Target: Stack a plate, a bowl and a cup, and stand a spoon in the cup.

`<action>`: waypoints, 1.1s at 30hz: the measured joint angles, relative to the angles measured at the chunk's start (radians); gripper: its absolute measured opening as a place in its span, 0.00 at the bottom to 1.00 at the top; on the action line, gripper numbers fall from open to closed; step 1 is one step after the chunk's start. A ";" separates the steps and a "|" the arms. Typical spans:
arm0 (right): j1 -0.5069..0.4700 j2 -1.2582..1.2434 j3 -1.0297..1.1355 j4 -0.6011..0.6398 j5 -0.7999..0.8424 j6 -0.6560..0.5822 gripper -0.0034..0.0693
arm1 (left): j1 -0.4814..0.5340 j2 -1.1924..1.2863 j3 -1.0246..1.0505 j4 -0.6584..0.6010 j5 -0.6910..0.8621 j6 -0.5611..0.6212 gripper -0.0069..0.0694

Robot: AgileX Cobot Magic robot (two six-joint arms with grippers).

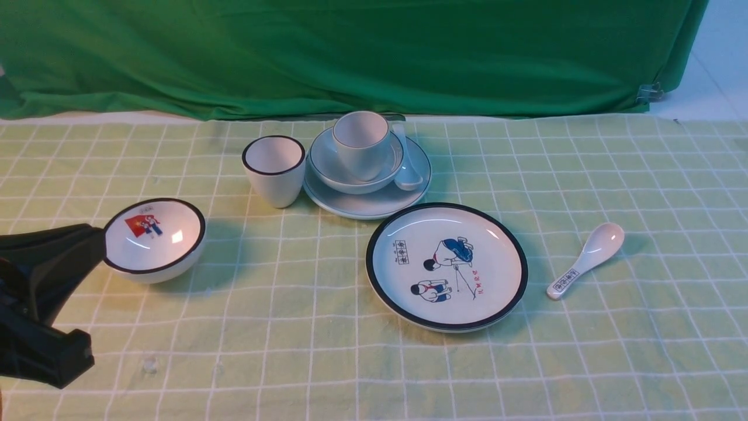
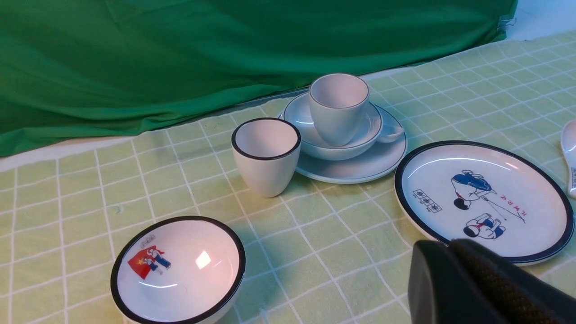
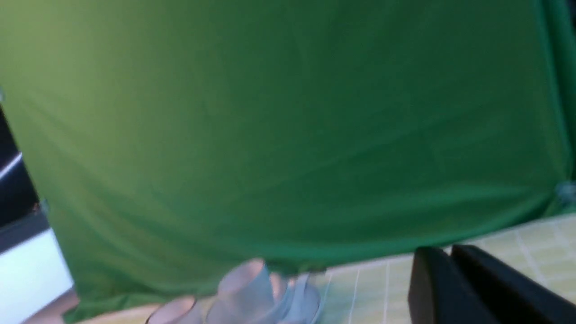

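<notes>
Plate (image 1: 356, 204), bowl (image 1: 345, 184) and cup (image 1: 363, 155) stand stacked at the far middle of the cloth-covered worktop (image 1: 584, 362), close to the green backdrop (image 1: 350, 52). The bowl sits in the plate and the cup sits in the bowl, leaning a little as I see it. The spoon (image 1: 407, 175) is not in the cup: its scoop lies on the right part of the plate, touching or just beside the bowl's wall, and its handle runs back past the cup's right side. Just left of the stack the black-rimmed cup (image 1: 273, 169) stands upright, and I cannot tell whether it touches the plate's edge. Nearer to me and right of centre lies the cartoon plate (image 1: 467, 304), apart from the stack. Further right the printed spoon (image 1: 586, 259) lies scoop up, handle toward me. The flag bowl (image 1: 155, 240) sits on the left. My left fingers (image 2: 443, 252) are pressed together with nothing between them; from the front, that arm's dark end shows at the left edge, right next to the flag bowl. The right fingers (image 3: 438, 265) show only in their own wrist view, which is blurred. They stand close together and I see nothing in them, but I cannot tell whether they are fully closed.
</notes>
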 joint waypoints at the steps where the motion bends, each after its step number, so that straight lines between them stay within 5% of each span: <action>1: -0.029 -0.025 0.000 -0.001 -0.003 -0.002 0.16 | 0.000 0.000 0.000 0.000 0.000 -0.001 0.11; 6: -0.162 -0.109 0.000 -0.001 0.008 -0.064 0.11 | 0.000 0.000 0.000 0.000 0.000 -0.001 0.11; 13: -0.281 -0.137 0.000 -0.001 0.208 -0.366 0.08 | 0.000 0.000 0.000 0.000 -0.001 -0.001 0.11; 21: -0.284 -0.137 0.000 -0.001 0.413 -0.372 0.08 | 0.000 0.000 0.001 0.000 0.001 -0.001 0.11; 33: -0.238 -0.137 0.000 -0.001 0.447 -0.357 0.08 | 0.000 0.000 0.001 0.000 0.001 -0.001 0.11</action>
